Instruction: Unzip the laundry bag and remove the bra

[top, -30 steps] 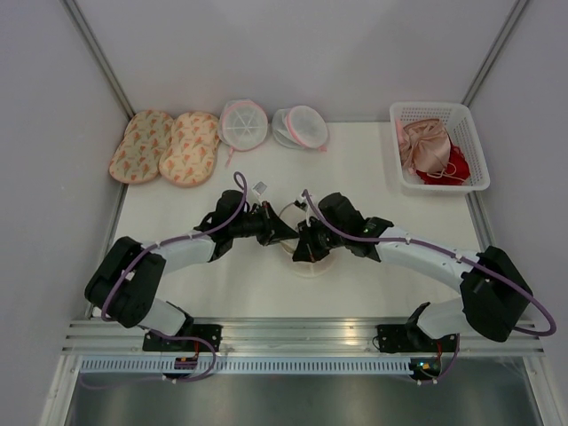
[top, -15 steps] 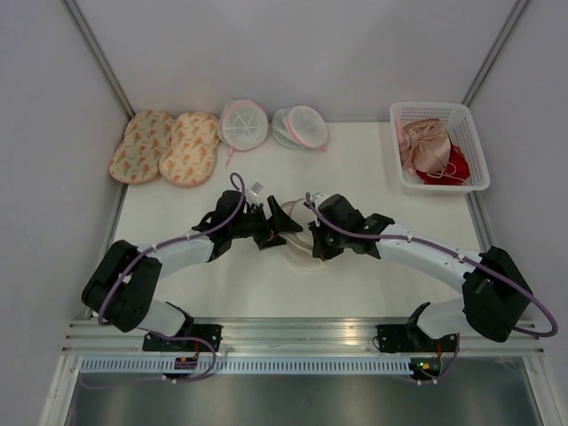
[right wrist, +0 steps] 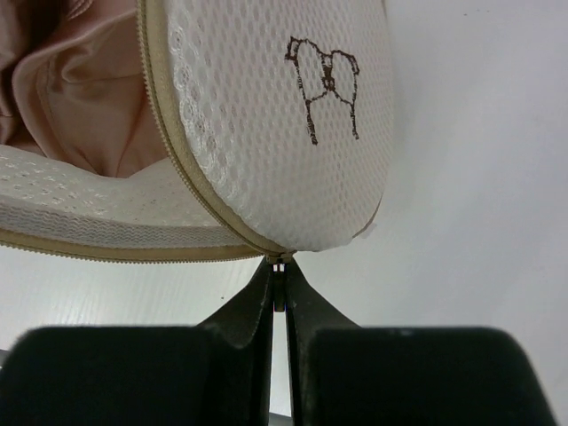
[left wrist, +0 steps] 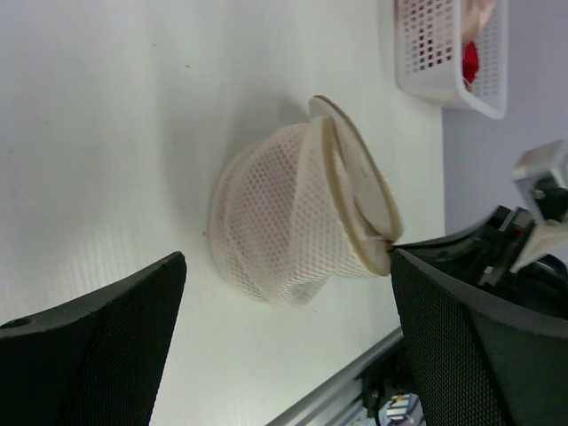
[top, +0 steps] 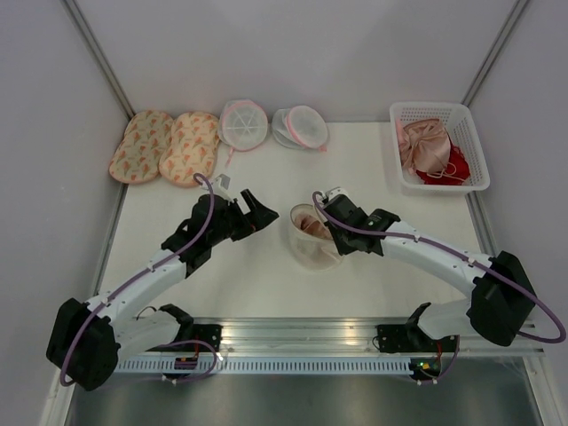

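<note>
On my white table [top: 373, 177], the round cream mesh laundry bag [top: 311, 247] sits mid-table, gaping, with the shiny pinkish-beige fabric bra [right wrist: 80, 98] inside. My left gripper [top: 264, 206] stands wide apart, clear of it. My right gripper [right wrist: 278, 293] pinches the small metal zip pull [right wrist: 279, 266].
</note>
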Available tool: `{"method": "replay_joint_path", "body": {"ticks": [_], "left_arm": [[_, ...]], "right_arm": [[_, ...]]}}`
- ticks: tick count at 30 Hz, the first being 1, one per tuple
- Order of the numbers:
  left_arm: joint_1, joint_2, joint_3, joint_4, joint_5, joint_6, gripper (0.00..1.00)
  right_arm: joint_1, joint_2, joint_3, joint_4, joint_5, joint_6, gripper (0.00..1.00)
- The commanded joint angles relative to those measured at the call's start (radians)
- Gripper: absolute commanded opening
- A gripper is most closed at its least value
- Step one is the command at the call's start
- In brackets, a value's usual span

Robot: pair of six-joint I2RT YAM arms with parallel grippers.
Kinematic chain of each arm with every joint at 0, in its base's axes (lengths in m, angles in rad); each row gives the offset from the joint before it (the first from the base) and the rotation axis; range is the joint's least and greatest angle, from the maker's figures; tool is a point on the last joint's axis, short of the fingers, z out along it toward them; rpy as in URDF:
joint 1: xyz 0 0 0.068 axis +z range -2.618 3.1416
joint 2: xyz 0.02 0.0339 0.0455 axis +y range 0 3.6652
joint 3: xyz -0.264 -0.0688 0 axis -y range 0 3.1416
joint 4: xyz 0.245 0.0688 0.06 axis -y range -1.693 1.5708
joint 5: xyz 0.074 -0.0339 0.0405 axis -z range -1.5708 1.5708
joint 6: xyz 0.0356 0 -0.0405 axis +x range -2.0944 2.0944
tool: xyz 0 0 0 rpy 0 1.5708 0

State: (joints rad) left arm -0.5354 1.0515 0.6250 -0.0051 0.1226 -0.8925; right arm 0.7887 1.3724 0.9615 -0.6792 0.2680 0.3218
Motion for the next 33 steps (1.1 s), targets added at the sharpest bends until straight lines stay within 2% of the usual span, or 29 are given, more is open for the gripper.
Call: {"method": "replay_joint_path", "body": {"ticks": [1, 7, 13, 22, 26, 30, 33], "left_arm": [[0.002, 0.025, -0.015, -0.018, -0.063, 0.085, 1.0], [0.002, 0.254, 0.134, 0.04, 0.078, 0.138, 1.0], [0.002, 0.275, 0.131, 0.189, 0.118, 0.099, 1.0], [0.0, 0.335, 0.153, 0.252, 0.164, 0.104, 1.0], [-0.014, 0.436, 0.251, 0.215, 0.251, 0.165, 1.0], [-0.075, 0.551, 0.388, 0.157, 0.33, 0.277, 0.98], [-0.112, 0.591, 0.456, 0.066, 0.327, 0.375, 0.84]], "right_arm": [[0.0, -0.05, 0.02, -0.049, 0.069, 0.002, 0.09], [0.0, -0.058, 0.005, -0.051, 0.06, 0.002, 0.04], [0.0, -0.073, -0.015, -0.033, 0.034, -0.001, 0.03], [0.0, -0.073, -0.024, -0.023, 0.033, -0.003, 0.03], [0.0, -0.065, -0.023, -0.02, 0.03, -0.004, 0.03], [0.0, -0.062, -0.023, -0.02, 0.025, -0.003, 0.02], [0.0, -0.067, -0.023, -0.023, 0.033, -0.003, 0.01]]}}
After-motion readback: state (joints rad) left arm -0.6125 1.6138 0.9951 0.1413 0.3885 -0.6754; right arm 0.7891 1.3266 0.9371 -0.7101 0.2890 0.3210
